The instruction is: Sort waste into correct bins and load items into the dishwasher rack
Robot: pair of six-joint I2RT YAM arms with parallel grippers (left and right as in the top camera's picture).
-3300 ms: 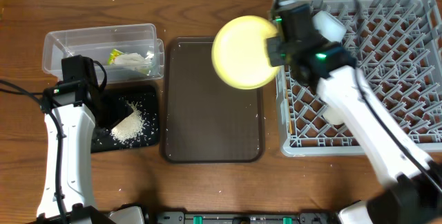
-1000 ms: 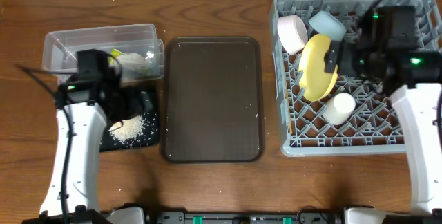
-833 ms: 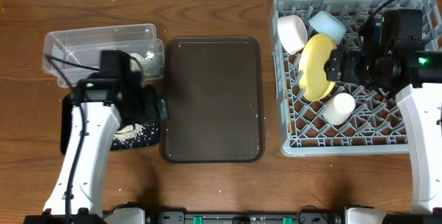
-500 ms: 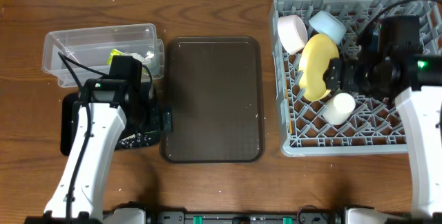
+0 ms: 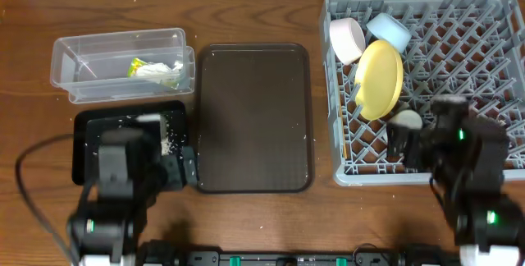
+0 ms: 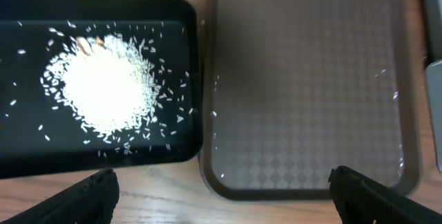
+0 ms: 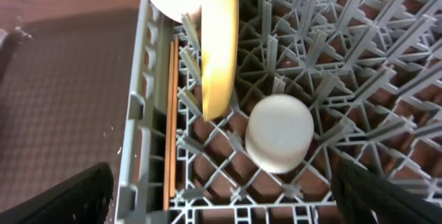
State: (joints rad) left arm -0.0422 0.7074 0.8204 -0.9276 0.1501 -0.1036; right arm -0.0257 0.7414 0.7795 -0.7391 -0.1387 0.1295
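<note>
Both arms raised over the table, nothing held

Since half a second earlier, the left arm has risen a little over the edge of the black tray and the right arm has been pulled away from beside the yellow plate, which is left standing in the rack.

The left gripper (image 6: 224, 195) is seen with its fingers spread wide and nothing between them. Just beyond it lie the near rims of the black tray (image 6: 27, 162) and the brown serving tray (image 6: 304, 182), set side by side. The rice (image 6: 103, 89) is heaped in the black tray, ahead and to the left of this gripper. Farther off, the snack wrapper (image 5: 135, 67) and the tissue (image 5: 160, 71) are held in the clear tub (image 5: 82, 52).

The right gripper (image 7: 228, 198) is likewise spread and empty. The white cup (image 7: 280, 133) sits just ahead and slightly right of it, inside the dishwasher rack (image 7: 141, 148). The yellow plate (image 7: 219, 44) stands on edge between pegs, seen edge-on, its face running away from the gripper. The chopsticks (image 7: 170, 127) lie along the rack's left wall, their long axis pointing straight away from the gripper. The white bowl (image 5: 346, 39) and the light blue bowl (image 5: 387, 28) are lodged in the far left corner.

No dish or waste is seen outside its place, so the task is judged all but done; should the chopsticks need resetting, the right arm is the nearer, and they would be met end-on
</note>
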